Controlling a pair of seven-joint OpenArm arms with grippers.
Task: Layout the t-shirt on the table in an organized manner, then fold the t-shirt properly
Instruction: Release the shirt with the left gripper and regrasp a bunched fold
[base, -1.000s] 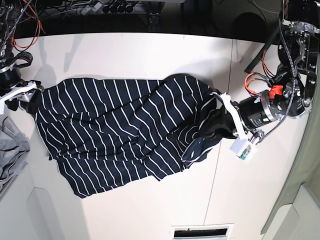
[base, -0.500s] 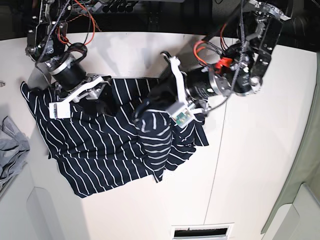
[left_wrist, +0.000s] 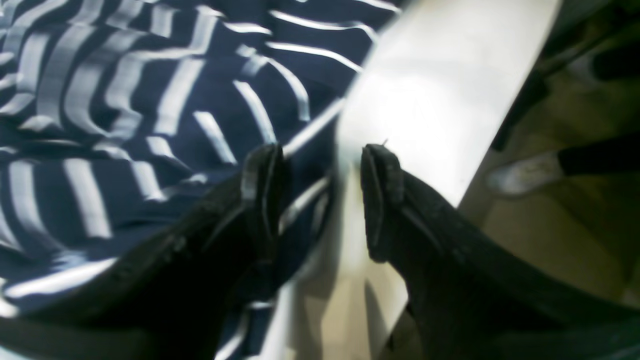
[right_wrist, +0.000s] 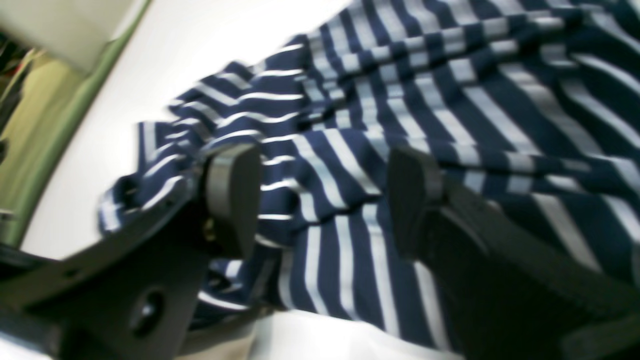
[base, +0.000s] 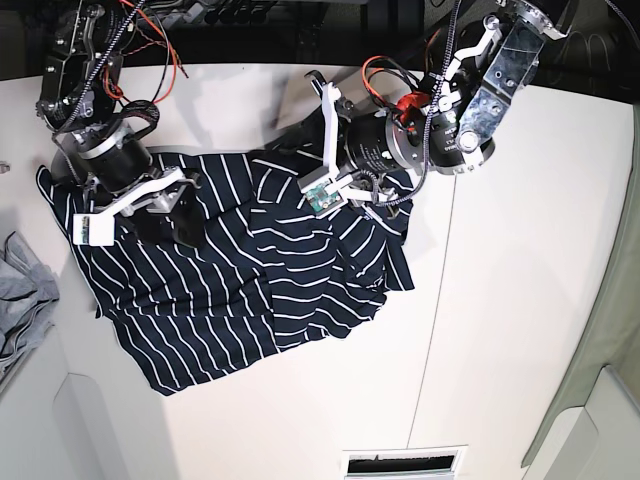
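Note:
The t-shirt (base: 230, 290), dark navy with thin white stripes, lies rumpled on the white table (base: 500, 300), its right part folded over toward the middle. My left gripper (base: 298, 140) hovers at the shirt's top edge. In the left wrist view this gripper (left_wrist: 320, 195) is open, one finger (left_wrist: 262, 190) over the cloth (left_wrist: 150, 100), the other over bare table (left_wrist: 430, 90), with nothing clamped. My right gripper (base: 170, 222) sits over the shirt's upper left part. Seen from the right wrist, it (right_wrist: 322, 200) stands open above striped folds (right_wrist: 450, 100).
A plain grey cloth (base: 20, 300) lies at the table's left edge. A thin seam (base: 440, 290) runs down the table right of the shirt. A vent slot (base: 405, 463) sits at the front edge. Cables and dark gear (base: 230, 20) line the back.
My left gripper carried the shirt's right side leftward over the middle, then opened and let it drop. The right arm came in over the shirt's upper left and shifted slightly down-left.

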